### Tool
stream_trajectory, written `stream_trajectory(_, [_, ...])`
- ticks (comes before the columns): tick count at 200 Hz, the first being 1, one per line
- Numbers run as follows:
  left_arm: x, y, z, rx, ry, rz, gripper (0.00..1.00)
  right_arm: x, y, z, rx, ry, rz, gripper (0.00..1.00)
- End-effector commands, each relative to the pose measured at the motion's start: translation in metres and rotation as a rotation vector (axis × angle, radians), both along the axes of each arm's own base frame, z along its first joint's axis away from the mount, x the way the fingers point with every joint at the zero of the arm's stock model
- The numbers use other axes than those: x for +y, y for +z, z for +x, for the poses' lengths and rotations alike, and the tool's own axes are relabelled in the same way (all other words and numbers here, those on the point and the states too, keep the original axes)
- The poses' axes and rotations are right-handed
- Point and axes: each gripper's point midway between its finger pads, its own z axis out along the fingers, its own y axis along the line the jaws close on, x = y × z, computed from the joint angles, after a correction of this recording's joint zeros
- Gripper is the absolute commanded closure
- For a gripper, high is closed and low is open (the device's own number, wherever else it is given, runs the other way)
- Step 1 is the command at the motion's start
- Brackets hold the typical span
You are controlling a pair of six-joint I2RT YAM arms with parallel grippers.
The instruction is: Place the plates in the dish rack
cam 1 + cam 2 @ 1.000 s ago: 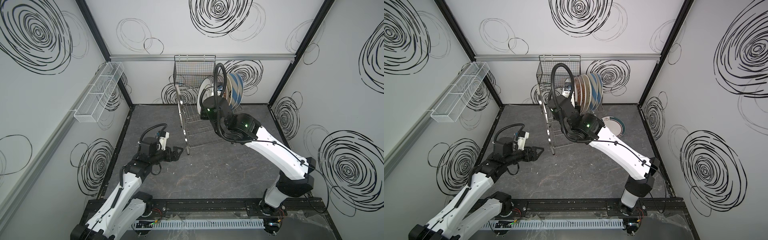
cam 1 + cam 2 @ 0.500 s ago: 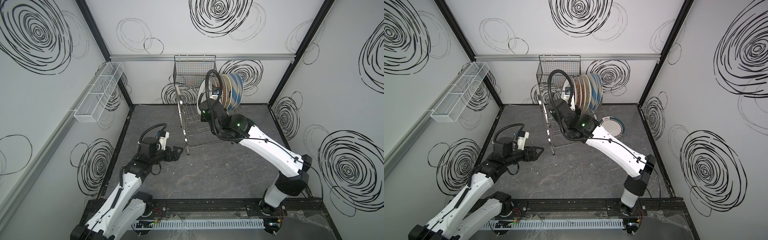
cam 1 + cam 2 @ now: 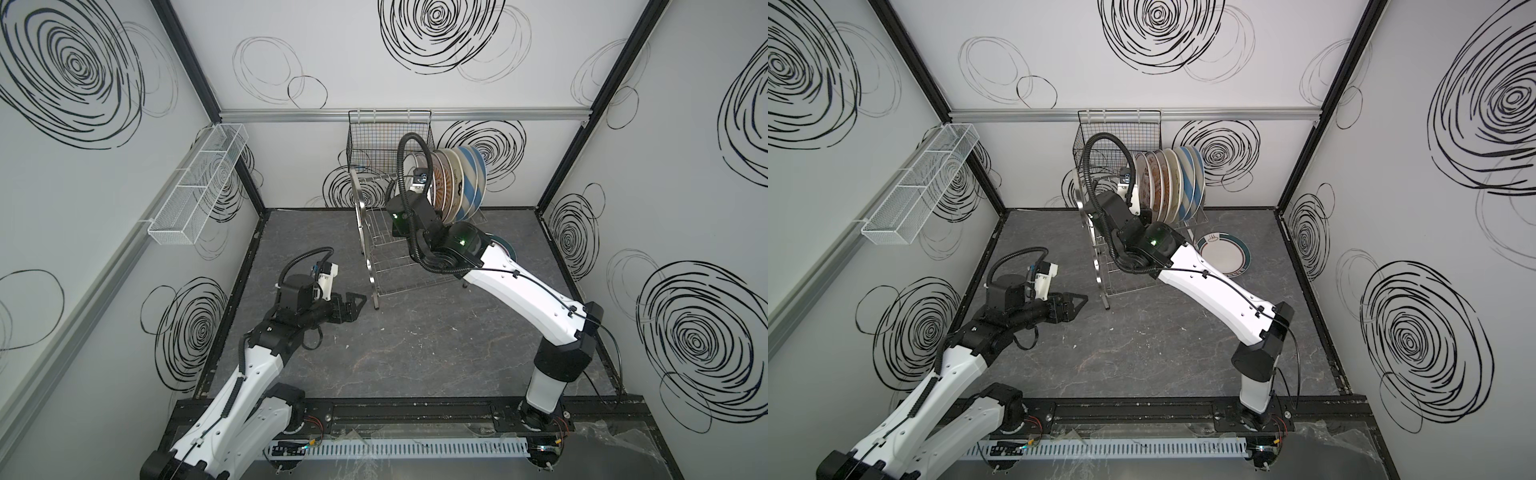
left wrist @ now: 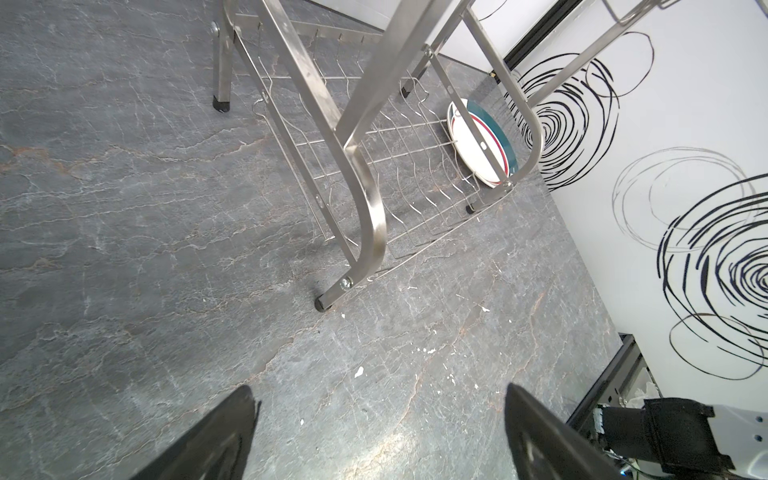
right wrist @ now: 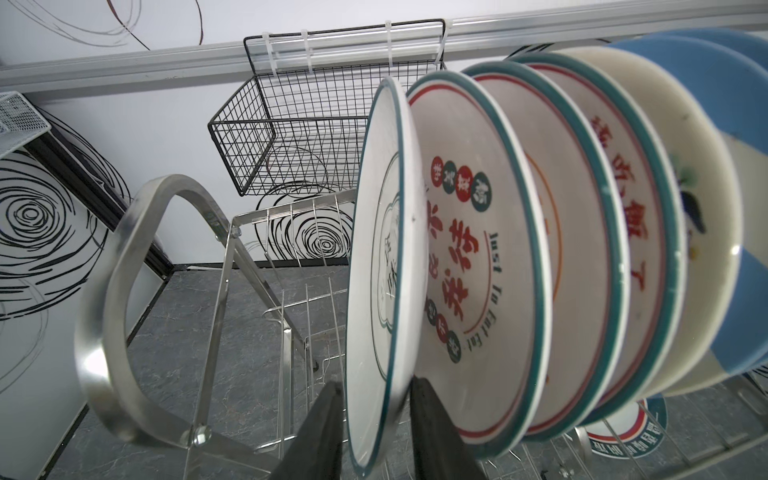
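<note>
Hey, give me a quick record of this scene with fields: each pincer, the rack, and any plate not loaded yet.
right pincer: fingers either side of the end plate rim; clamping unclear
left pincer: open, empty, over the table near a rack leg
dish rack: racked plates stand upright in a row on the upper tier
not loaded: teal-rimmed plate, flat on the table, right of the rack

The white-and-black left arm point(image 3: 257, 365) lay low and stretched forward, its black two-fingered left gripper point(image 4: 378, 392) spread wide, while the white-and-black right arm point(image 3: 523, 299) reached far forward, wrist lifted, its black right gripper point(image 5: 376, 384) with fingers point(image 5: 328, 419) narrowly apart.
</note>
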Motion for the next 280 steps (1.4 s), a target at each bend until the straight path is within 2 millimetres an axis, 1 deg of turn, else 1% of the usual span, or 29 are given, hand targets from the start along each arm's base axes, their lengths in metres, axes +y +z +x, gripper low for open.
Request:
stream_trajectory(1, [-0.001, 0.007, 0.002, -0.048, -0.015, -0.003, 0.04, -0.013, -0.002, 0.006, 0.007, -0.051, -0.036, 0.68])
stream_trajectory(39, [-0.001, 0.007, 0.002, -0.049, -0.014, -0.002, 0.04, -0.019, -0.015, 0.014, 0.030, -0.069, -0.052, 0.68])
stream_trajectory(59, [-0.001, 0.007, 0.003, -0.048, -0.013, -0.002, 0.04, -0.020, -0.017, 0.016, 0.035, -0.072, -0.050, 0.69])
stream_trajectory(93, [-0.001, 0.007, 0.003, -0.048, -0.012, -0.001, 0.04, -0.016, -0.013, 0.017, 0.022, -0.061, -0.029, 0.78])
stream_trajectory(125, [-0.001, 0.006, 0.003, -0.047, -0.014, 0.000, 0.04, -0.021, -0.001, 0.015, 0.000, -0.070, -0.014, 0.90])
stream_trajectory(148, [-0.002, 0.006, 0.003, -0.044, -0.016, -0.003, 0.04, -0.022, 0.008, 0.013, -0.021, -0.067, 0.005, 0.95])
stream_trajectory(180, [-0.001, 0.007, 0.003, -0.047, -0.014, -0.003, 0.04, -0.022, 0.011, 0.015, -0.024, -0.075, -0.012, 1.00])
stream_trajectory(198, [-0.001, 0.006, 0.003, -0.045, -0.015, -0.003, 0.04, -0.022, 0.017, 0.015, -0.030, -0.089, -0.030, 1.00])
stream_trajectory(224, [-0.002, 0.006, 0.002, -0.044, -0.019, -0.004, 0.04, -0.024, 0.031, 0.011, -0.056, -0.110, -0.045, 1.00])
stream_trajectory(252, [-0.002, 0.005, 0.002, -0.042, -0.019, -0.004, 0.04, -0.030, 0.045, 0.005, -0.090, -0.138, -0.053, 1.00])
stream_trajectory(280, [-0.003, 0.005, 0.002, -0.041, -0.022, -0.004, 0.04, -0.041, 0.060, -0.004, -0.131, -0.197, -0.091, 1.00])
